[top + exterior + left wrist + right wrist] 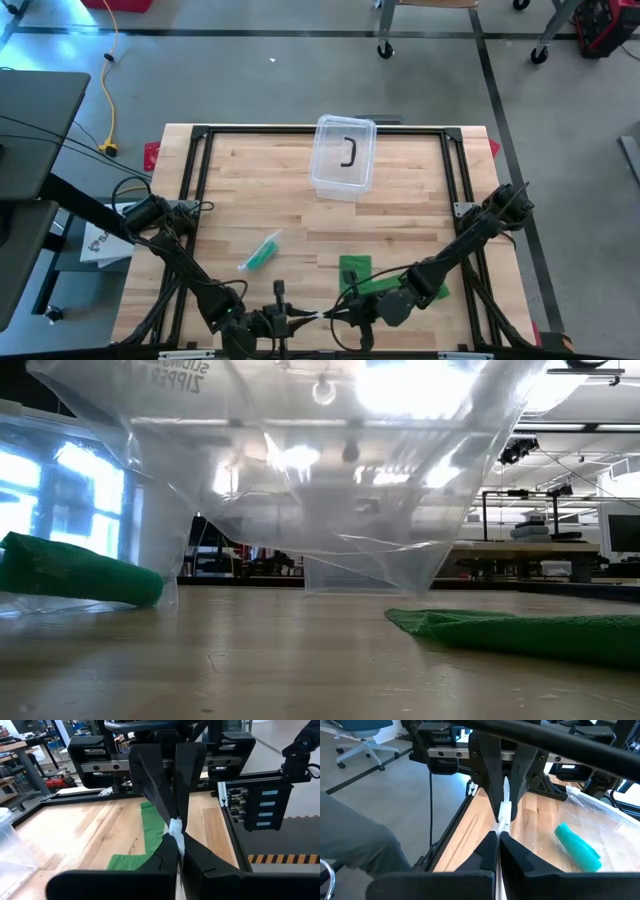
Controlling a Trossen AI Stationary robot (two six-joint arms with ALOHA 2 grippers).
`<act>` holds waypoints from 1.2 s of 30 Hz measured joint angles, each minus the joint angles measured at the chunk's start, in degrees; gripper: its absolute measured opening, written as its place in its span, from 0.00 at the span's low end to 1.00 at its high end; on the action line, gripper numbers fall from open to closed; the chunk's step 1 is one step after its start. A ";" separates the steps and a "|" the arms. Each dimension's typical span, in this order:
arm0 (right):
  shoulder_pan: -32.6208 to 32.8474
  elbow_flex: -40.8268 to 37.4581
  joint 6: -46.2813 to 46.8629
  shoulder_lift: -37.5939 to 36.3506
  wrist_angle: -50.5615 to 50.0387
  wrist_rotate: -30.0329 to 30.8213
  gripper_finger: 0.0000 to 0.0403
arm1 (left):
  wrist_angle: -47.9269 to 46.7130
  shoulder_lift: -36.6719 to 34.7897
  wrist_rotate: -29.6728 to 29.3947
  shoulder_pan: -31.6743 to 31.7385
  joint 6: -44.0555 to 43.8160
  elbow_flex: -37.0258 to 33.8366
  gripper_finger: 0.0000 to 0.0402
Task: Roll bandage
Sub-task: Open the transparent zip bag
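Observation:
A flat green bandage (358, 272) lies unrolled on the table near its front edge, under my right arm; it also shows in the low view (520, 630). A rolled green bandage (262, 252) lies in clear plastic left of it. My left gripper (300, 318) and right gripper (336, 314) meet tip to tip above the front edge. Both are shut on one small whitish, translucent bunch (175, 831). A clear zipper bag (300, 480) hangs over the table in the low view. Whether the bunch belongs to that bag I cannot tell. My left gripper pinches the whitish bunch (176, 840) between its two fingers, reaching nearly level from the table's left. The bunch is lifted clear of the table. My right gripper pinches the same bunch (503, 818) between its two fingers, nearly level from the table's right, right against the left fingertips.
A clear lidded container (343, 155) with a dark curved thing inside stands at the far middle of the table. A black frame (300, 132) runs around the table top. Bare wood lies between the container and the bandages.

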 joint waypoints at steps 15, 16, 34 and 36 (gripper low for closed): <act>0.06 0.02 0.18 -1.87 -3.19 6.84 0.25 | 0.04 0.00 -0.79 -0.45 -2.12 0.02 0.00; 0.07 0.02 0.19 -1.92 -2.11 6.98 0.29 | 0.07 0.00 -0.81 -0.48 -2.14 0.02 0.00; -0.32 0.00 -1.75 -0.66 4.02 2.81 0.28 | -0.26 0.11 -0.81 0.25 -3.93 0.02 0.00; -0.75 0.00 -1.78 -0.66 4.38 1.31 0.25 | -0.28 0.11 -0.79 0.33 -4.26 0.02 0.00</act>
